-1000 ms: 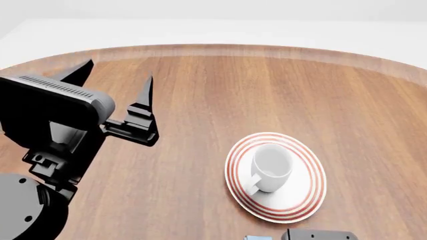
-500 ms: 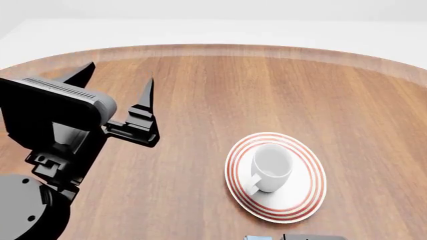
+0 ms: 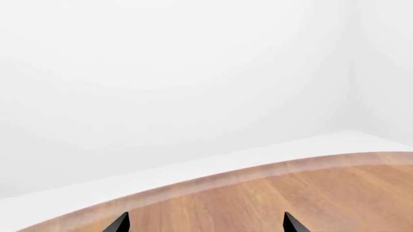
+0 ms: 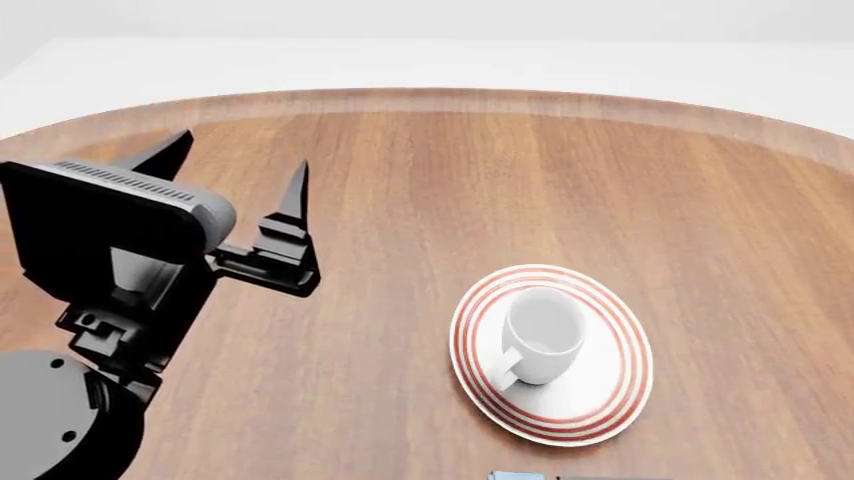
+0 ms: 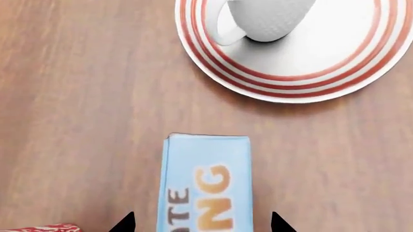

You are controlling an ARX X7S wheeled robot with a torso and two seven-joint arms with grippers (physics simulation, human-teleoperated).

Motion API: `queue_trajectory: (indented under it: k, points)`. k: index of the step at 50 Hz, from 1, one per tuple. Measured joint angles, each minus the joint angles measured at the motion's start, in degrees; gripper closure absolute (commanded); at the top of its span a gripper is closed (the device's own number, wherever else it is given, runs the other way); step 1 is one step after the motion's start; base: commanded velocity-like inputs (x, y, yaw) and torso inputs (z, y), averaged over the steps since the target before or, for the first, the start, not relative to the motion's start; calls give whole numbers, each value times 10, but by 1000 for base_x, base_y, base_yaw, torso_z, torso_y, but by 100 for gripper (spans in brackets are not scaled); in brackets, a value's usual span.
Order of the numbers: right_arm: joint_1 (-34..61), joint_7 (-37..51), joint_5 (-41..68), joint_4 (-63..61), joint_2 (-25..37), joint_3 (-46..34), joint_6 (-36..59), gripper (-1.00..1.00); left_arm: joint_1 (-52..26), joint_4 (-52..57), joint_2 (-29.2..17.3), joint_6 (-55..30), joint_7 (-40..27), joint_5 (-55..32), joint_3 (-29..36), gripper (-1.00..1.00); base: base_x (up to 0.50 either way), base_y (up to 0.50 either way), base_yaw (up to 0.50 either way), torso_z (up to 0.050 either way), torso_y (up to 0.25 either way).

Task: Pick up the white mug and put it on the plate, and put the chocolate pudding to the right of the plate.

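Observation:
The white mug (image 4: 543,335) stands upright on the red-ringed plate (image 4: 603,418), handle toward the near side; both also show in the right wrist view, the mug (image 5: 264,19) and the plate (image 5: 335,72). The chocolate pudding (image 5: 205,179) lies flat on the wood just near of the plate; only a sliver of it (image 4: 513,476) shows in the head view. My right gripper (image 5: 201,224) is open, its tips either side of the carton with gaps. My left gripper (image 4: 234,160) is open and empty, raised over the table's left; its tips show in the left wrist view (image 3: 205,224).
The round wooden table has a pale rim (image 4: 441,98) at the far side, with white floor beyond. A red object with white marks (image 5: 38,228) peeks in beside the carton, at the edge of the right wrist view.
The right gripper's dark body at the bottom of the head view has slid down almost out of sight. The left arm has drifted slightly right. Mug and plate are unmoved.

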Motion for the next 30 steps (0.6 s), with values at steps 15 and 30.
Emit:
queue_trajectory:
  k: [15,30]
  points:
    - [-7,-22,-18,20,0,-5,-4,100,5,-4,2,3,2,2,0,-100,0,0,0,0,0]
    - [-12,-37,-45,23,1,-10,-8,100,10,-7,3,5,3,3,-1,-100,3,1,2,0,0]
